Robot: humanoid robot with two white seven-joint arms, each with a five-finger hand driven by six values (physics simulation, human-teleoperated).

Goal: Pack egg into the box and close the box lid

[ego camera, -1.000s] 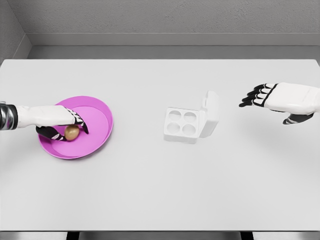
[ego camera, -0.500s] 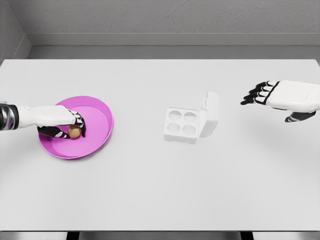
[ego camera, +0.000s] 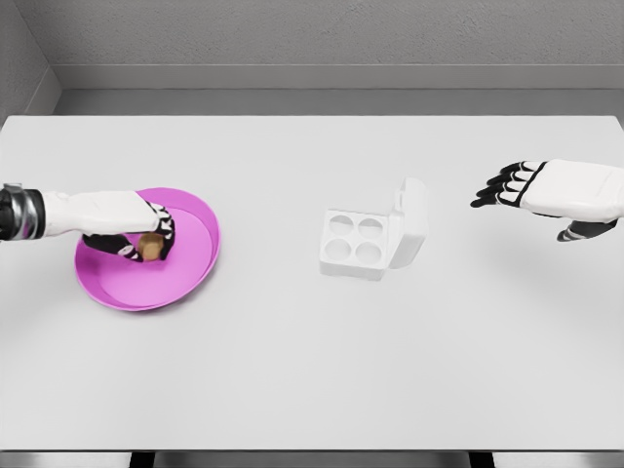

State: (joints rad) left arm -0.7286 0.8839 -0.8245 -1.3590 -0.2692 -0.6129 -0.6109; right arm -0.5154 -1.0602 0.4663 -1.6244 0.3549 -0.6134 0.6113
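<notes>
Left hand (ego camera: 132, 230) fingers (ego camera: 164, 226) around egg (ego camera: 150, 247)

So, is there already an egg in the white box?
No, all four cups of the box are empty; the egg is in the left hand.

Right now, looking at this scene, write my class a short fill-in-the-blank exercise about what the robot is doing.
1. The left robot hand grips the small brown egg over the round ____ plastic plate.
2. The white four-cup egg box has its lid ____.
3. The box's cups hold ____ eggs.
4. The right robot hand holds ____.

Missing words: pink; open; no; nothing
</notes>
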